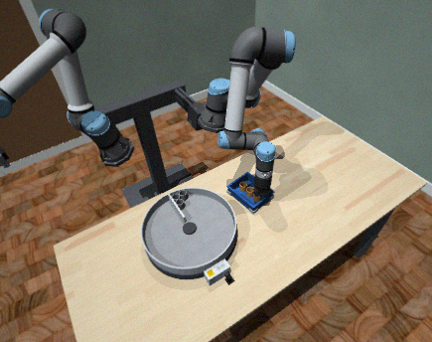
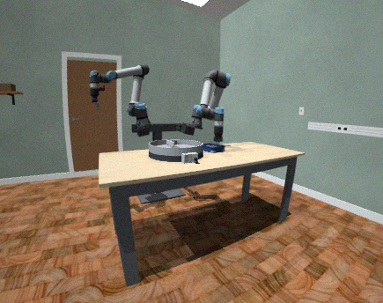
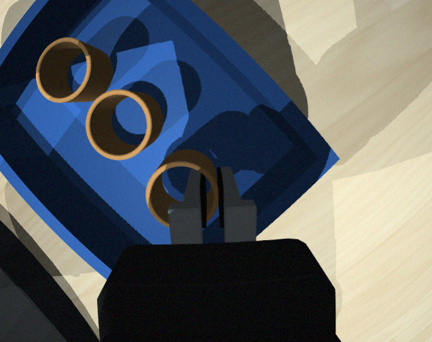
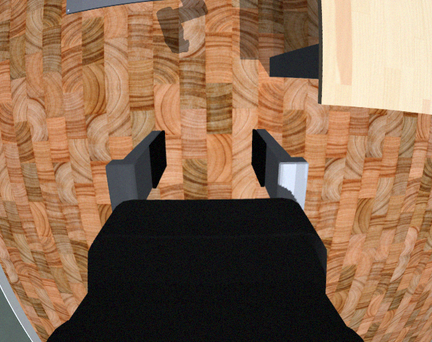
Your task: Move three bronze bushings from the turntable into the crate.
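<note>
My left gripper (image 3: 211,185) is shut on the wall of a bronze bushing (image 3: 153,200), one finger inside its bore. It holds the bushing low in the blue crate (image 3: 331,159) (image 1: 237,197), near one end; whether it touches the crate floor is unclear. Two more bronze bushings (image 3: 120,157) (image 3: 63,100) stand upright side by side in the crate. The crate looks level; its corner guides are mostly hidden. The turntable (image 1: 207,244) (image 2: 176,153) carries several dark grey bushings (image 1: 180,203) beside its divider bar. My right gripper (image 4: 208,147) (image 2: 97,106) is open and empty over the floor, away from the table.
The turntable's raised rim stands close beside the crate. A white control box (image 1: 216,271) with a yellow patch sits at the turntable's front edge. The divider bar (image 1: 177,207) runs from near the hub to the turntable's rim. The wooden table (image 1: 296,249) carries everything.
</note>
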`<state>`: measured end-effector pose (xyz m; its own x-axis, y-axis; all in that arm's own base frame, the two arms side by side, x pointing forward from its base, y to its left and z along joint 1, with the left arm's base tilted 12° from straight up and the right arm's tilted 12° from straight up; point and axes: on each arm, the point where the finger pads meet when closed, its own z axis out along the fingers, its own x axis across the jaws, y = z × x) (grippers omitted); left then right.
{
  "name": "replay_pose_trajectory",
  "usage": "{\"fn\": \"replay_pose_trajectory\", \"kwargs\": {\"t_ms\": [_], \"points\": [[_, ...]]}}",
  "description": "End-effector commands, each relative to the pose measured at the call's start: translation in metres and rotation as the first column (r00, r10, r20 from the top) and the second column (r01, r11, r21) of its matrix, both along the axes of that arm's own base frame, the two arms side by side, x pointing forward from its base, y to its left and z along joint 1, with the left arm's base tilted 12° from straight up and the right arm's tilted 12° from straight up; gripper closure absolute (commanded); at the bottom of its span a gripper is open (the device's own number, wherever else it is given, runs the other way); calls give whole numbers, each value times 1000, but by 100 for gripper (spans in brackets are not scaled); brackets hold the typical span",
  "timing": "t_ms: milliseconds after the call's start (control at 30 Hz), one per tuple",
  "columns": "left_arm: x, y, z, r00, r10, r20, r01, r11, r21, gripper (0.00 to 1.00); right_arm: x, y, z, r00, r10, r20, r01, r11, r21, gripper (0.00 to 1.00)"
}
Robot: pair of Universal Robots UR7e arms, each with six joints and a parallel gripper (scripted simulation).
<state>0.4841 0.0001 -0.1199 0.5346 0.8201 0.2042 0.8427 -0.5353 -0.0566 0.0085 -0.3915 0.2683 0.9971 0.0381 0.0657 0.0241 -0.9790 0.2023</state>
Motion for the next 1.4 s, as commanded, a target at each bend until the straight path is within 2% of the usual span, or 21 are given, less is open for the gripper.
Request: {"fn": "replay_pose_trajectory", "kwargs": {"t_ms": [0,1367], "points": [[3,0,1,1000,1,5,-1,1000,-1,100,-1,1,0,1000,-1,0,1,1000,0,0],[3,1,-5,1000,1,4,-1,1000,-1,100,-1,1,0,1000,-1,0,1,1000,0,0]]}}
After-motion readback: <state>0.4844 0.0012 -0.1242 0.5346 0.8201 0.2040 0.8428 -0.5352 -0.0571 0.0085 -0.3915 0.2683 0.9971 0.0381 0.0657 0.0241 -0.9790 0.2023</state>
